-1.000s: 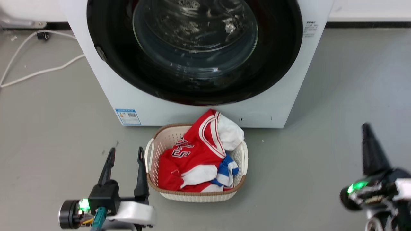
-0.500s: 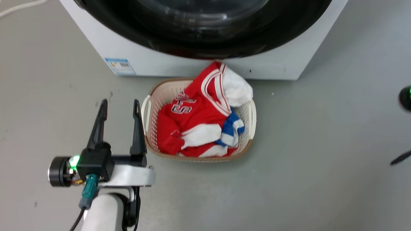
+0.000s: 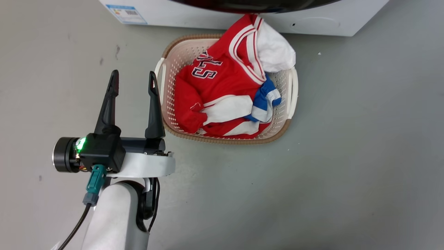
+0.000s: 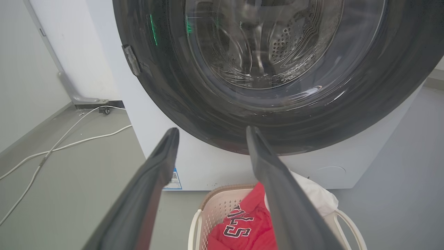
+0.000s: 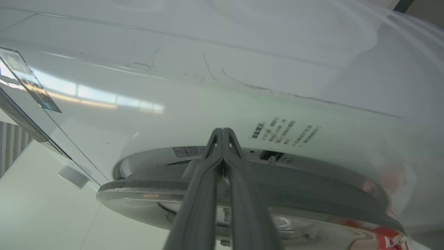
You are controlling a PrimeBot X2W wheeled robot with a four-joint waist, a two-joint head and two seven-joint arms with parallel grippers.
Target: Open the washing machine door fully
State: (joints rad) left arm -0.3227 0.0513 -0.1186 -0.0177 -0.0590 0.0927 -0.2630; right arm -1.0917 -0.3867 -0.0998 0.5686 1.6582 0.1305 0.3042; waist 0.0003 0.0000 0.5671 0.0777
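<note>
Grey floor (image 3: 347, 156) runs up to a pale wall (image 4: 20, 69), with white cables (image 4: 69, 139) trailing off to the left of the left tool (image 4: 211, 129). Straight ahead of that tool and above its fingertips stands the machine (image 4: 208, 170), its door (image 4: 166, 90) covering nearly the whole front. From here the door looks to lie flat against the face. Below the fingers sits a basket (image 4: 213, 211) with a red jersey (image 4: 222, 239).

The door reads as a stiff, fairly heavy hinged disc that will swing in an arc rather than pull straight out. Its black ring is glossy and likely slippery. The bulging glass (image 4: 256, 52) offers no hold and should not be knocked. The place to take it is the edge: a finger hooked behind the rim (image 5: 312, 187) on the side away from the hinge. A small grey tab (image 4: 131, 64) sits on the door up and to the left of the left tool; whether it is a hinge or a catch I cannot tell.

The left tool is spread wide, holds nothing and touches nothing, and is well short of the door. The right tool (image 5: 222, 131) has its fingers pressed together with nothing between them. Its tips point at the seam where the rim meets the white face, just beside some small print (image 5: 284, 133). Whether the tips touch the rim, or whether the door is ajar there, I cannot tell.
</note>
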